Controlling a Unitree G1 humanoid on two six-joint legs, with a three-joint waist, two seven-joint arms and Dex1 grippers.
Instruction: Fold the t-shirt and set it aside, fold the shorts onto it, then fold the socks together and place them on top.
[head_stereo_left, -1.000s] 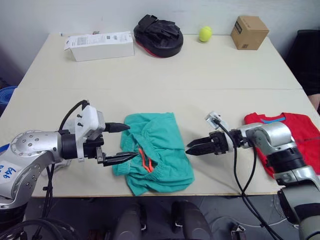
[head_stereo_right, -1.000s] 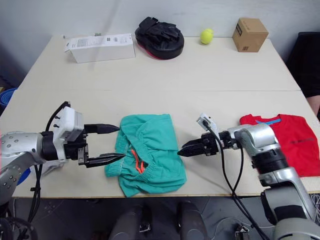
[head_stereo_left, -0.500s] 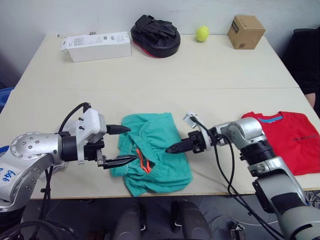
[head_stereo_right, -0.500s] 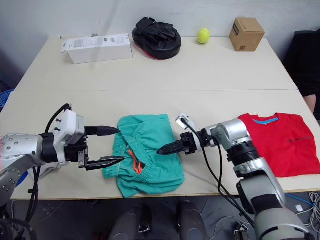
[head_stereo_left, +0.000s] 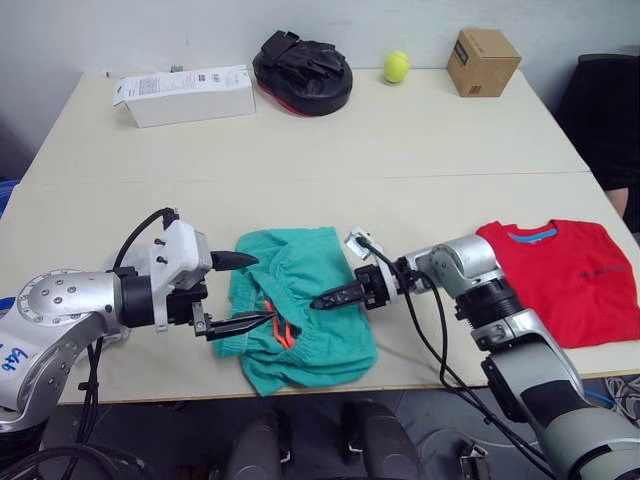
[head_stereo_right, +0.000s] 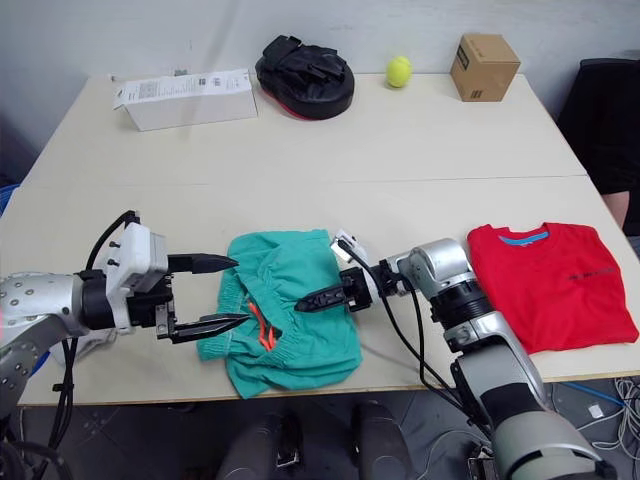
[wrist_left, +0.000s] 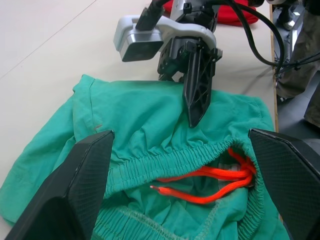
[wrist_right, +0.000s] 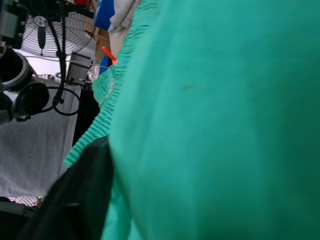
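A: How many garments are lying on the surface (head_stereo_left: 420, 140)?

B: Two, and some socks. One pair of shorts (head_stereo_left: 300, 305) is lying crumpled between the two grippers, and one t-shirt (head_stereo_left: 570, 280) is lying flat, well to the right of the right gripper (head_stereo_left: 322, 299) on its arm's side. I am seeing the socks only partly, under the left arm.

A: What are the fingers doing?

B: The left gripper (head_stereo_left: 245, 292) is keeping its fingers wide, one at each side of the waistband edge. The right fingers are still mostly open but closing, and they are touching the shorts from the other side.

A: Is one view giving more than another?

B: The left wrist view is showing one orange drawstring (wrist_left: 210, 177) between its own fingers. The head views are showing one white box (head_stereo_left: 185, 93), one black mitt (head_stereo_left: 302, 70), one ball (head_stereo_left: 395, 67) and one cardboard box (head_stereo_left: 482, 60) far beyond both grippers.
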